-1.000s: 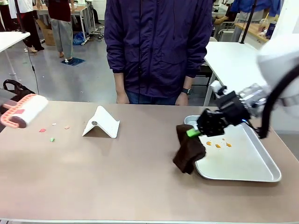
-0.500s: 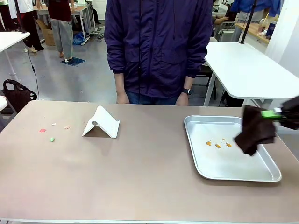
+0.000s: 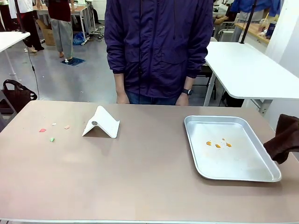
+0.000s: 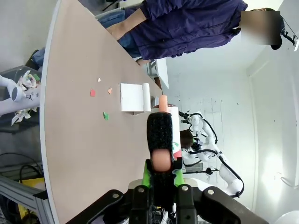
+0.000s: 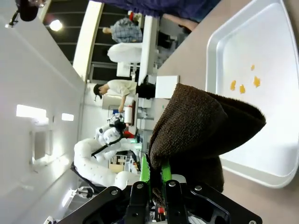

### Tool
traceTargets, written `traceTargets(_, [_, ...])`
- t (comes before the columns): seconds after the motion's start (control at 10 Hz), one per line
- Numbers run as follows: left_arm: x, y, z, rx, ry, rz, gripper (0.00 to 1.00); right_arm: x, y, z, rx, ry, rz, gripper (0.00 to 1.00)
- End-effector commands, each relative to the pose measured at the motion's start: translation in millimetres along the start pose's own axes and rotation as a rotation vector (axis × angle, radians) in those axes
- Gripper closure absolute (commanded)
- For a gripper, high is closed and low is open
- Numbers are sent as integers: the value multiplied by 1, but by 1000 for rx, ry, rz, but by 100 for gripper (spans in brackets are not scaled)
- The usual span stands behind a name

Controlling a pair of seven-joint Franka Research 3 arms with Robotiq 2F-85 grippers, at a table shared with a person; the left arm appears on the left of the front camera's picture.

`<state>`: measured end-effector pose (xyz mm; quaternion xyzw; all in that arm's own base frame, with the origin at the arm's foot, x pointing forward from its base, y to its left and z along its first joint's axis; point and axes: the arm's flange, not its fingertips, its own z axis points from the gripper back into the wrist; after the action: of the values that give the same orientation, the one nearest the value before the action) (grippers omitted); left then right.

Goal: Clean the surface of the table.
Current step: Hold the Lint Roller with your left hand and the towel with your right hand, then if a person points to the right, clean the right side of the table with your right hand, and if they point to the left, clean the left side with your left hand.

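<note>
On the left, our left pincer (image 4: 161,173) is pressed tight on the dark speckled handle of a white roller (image 4: 160,133). We see the roller almost end-on, so we take it for a cleaning roller but cannot be sure. The pincer hangs by the left end of the bench (image 3: 140,182), which fills the middle of the front view with its long axis running left to right. The pincer's fingers point roughly along that length.

The coming move turns on the small scraps (image 3: 52,139). These red, pale, pink and green bits are scattered on the bench's left part and lie ahead of the left pincer, between it and the white folded stand (image 3: 101,122). We judge the left arm the nearer one for clearing them, and a pass along the bench's length would meet them before the stand.

Further right, a silver tray (image 3: 196,122) rests on the bench and holds a few orange crumbs (image 3: 218,145).

At the far right, our right pincer (image 5: 156,176) is clamped on a brown cloth (image 3: 284,141). The cloth hangs just beyond the tray's right rim, over the bench's right end. It is well apart from the scraps, with the tray and the stand both in between, so we judge the cloth better placed for the right part of the bench.
</note>
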<state>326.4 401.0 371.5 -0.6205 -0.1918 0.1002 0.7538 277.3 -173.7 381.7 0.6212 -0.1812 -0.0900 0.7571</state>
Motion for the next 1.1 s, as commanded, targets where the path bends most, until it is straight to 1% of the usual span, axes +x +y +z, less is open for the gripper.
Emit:
traceTargets(0.0, [-1,-4,-1,-38,30,-8,91,0,12,-12,-30,61,6,100])
traceTargets(1.0, [-1,-4,-1,-38,30,-8,91,0,12,-12,-30,61,6,100])
